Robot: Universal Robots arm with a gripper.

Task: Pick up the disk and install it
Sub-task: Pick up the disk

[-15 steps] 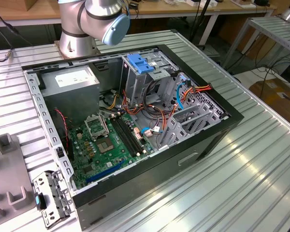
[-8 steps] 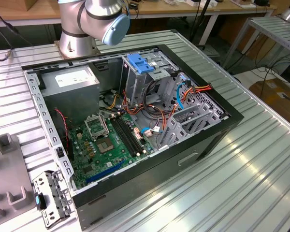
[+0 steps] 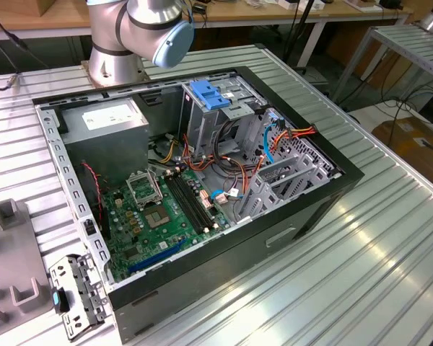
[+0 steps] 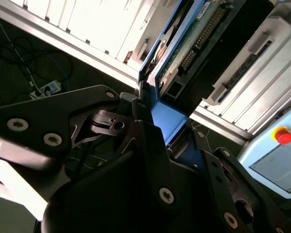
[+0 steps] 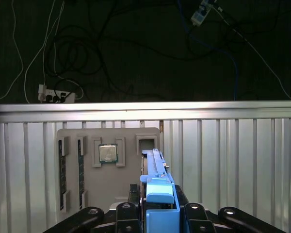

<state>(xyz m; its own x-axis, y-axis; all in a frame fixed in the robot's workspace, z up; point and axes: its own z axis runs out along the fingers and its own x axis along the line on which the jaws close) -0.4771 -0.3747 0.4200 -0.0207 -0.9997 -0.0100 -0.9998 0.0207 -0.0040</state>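
The disk stands edge-on between my gripper's dark fingers, its bright blue carrier frame facing the first wrist view. In the second wrist view the disk shows its green circuit board and a blue frame edge, and the gripper is shut on its blue end. The disk hangs above a grey parts tray on the ribbed metal table. In the exterior view the open computer case lies on its side, with a metal drive cage under a light-blue latch plate.
The tray holds a processor and memory sticks. The arm's base stands behind the case. A loose metal bracket lies at the case's front left beside the grey tray. A red stop button sits nearby. Cables hang beyond the table edge.
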